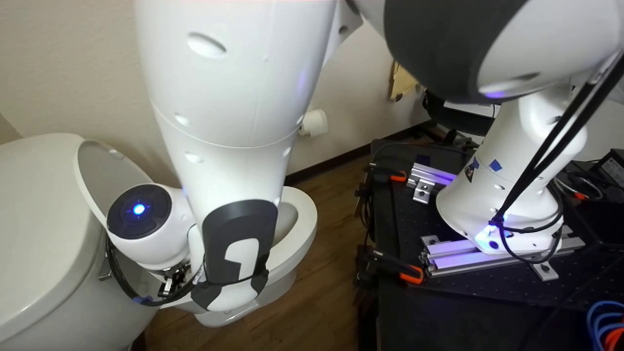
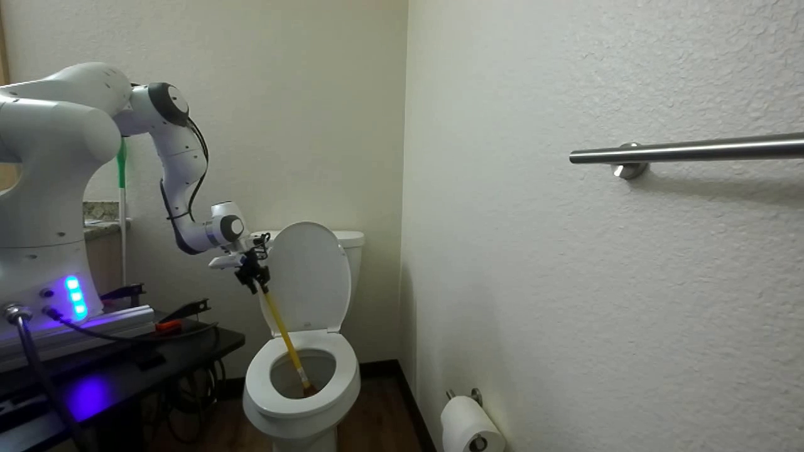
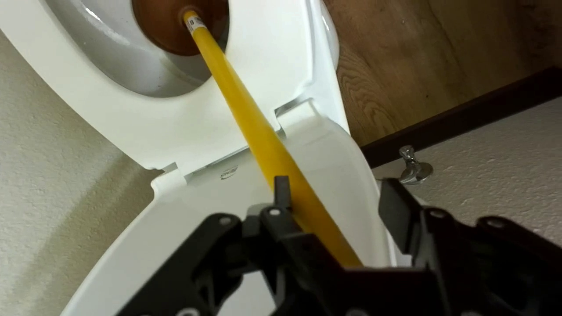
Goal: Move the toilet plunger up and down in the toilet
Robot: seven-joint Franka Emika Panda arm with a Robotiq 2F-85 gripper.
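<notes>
Gripper point(image 3: 336, 195) of mine stands with 2 fingers point(image 3: 282, 192) spread well apart; between them I see the toilet plunger point(image 3: 255, 125), not clamped. It leans tilted, its brown cup point(image 3: 156, 28) inside the toilet bowl point(image 3: 118, 63).

Place: bathroom | signs — toilet point(image 2: 320, 339) | toilet paper roll point(image 2: 461, 427) | wall-mounted metal bar point(image 2: 691, 151)

My rounded white base point(image 1: 480, 204) stands on silver grooved metal rails point(image 1: 451, 263), and these rest on a black, hole-dotted tabletop point(image 1: 407, 226) with black, orange-ended clamps point(image 1: 390, 263) along its edge. Lower down, a white porcelain toilet point(image 2: 342, 376) stands on brown wood-grain floor point(image 1: 326, 243), which shows between toilet and tabletop.
</notes>
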